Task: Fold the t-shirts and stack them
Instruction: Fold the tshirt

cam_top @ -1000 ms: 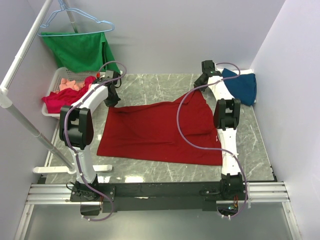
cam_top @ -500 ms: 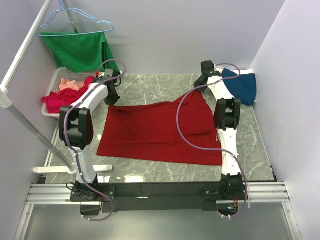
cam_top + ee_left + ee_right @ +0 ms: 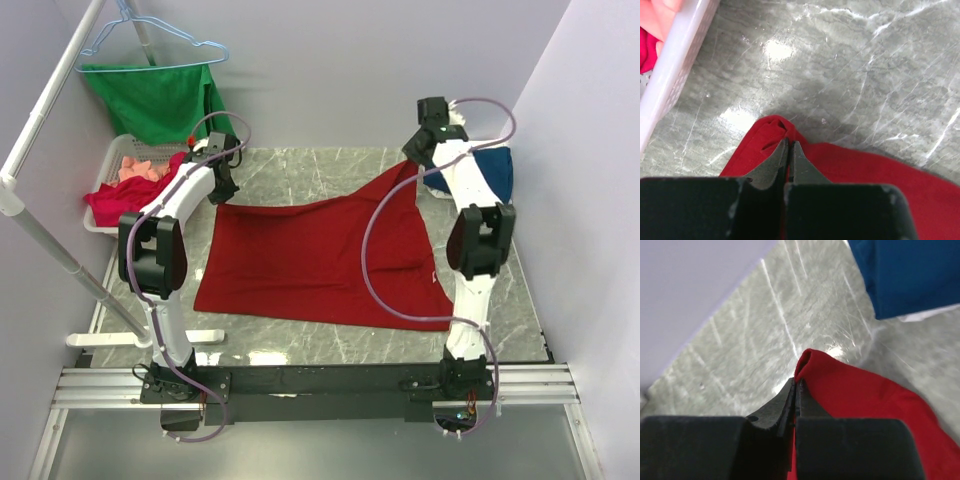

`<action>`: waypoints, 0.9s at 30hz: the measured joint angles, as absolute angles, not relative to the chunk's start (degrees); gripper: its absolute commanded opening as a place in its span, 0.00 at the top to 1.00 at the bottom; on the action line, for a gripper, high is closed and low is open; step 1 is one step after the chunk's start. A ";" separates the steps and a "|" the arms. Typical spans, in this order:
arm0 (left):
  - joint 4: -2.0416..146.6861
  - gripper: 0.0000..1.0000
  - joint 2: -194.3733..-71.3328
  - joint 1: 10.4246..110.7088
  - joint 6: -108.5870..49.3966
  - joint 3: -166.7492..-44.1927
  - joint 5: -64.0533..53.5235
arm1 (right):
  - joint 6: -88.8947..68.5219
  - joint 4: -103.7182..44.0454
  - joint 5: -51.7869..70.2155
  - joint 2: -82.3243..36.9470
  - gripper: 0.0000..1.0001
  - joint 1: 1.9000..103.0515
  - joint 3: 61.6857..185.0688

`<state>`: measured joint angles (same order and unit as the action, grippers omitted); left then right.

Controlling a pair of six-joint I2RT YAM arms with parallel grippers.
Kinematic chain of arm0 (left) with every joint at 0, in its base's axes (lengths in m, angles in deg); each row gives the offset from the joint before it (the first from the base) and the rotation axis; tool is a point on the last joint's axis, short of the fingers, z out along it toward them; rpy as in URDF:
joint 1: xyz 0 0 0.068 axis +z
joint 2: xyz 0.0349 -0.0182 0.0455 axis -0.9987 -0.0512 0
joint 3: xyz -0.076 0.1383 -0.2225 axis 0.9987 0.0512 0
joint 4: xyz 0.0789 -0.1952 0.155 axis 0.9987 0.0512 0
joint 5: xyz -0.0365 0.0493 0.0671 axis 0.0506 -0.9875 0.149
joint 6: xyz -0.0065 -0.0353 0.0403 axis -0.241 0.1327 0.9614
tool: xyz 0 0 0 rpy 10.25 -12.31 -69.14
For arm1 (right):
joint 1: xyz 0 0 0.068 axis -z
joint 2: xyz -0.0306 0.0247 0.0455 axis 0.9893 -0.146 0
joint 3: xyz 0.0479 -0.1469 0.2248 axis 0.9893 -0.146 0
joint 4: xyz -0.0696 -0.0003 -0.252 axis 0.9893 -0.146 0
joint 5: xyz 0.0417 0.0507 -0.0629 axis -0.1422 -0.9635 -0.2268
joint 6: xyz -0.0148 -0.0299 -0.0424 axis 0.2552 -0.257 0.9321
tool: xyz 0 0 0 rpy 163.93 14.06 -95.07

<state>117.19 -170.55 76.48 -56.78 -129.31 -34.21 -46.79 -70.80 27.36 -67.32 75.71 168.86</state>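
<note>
top view: bright, even overhead light, with only soft shadows on the marble table (image 3: pixel 300 170). left wrist view: sharp focus, two white glare patches on the stone, a dim shadow beside the deep-red shirt (image 3: pixel 855 170). right wrist view: streaked blur across the stone and the dark blue shirt (image 3: pixel 910 275), one small glare spot

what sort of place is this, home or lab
Probably a robot lab cell staged for laundry folding, not a home: bare walls box in a marble-look table, with a deep-red t-shirt spread out beside a white laundry basket.
</note>
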 measured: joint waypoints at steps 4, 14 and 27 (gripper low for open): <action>117.19 0.98 -170.55 76.48 -57.74 -129.59 -34.83 | -45.87 -70.15 29.11 -58.90 1.00 75.60 163.09; 117.58 0.99 -169.74 76.48 -61.54 -128.87 -38.13 | -45.06 -67.70 29.19 -47.23 1.00 75.58 143.68; 118.92 0.99 -161.13 76.48 -65.94 -124.63 -43.15 | -45.87 -67.00 27.01 -34.69 1.00 75.58 129.46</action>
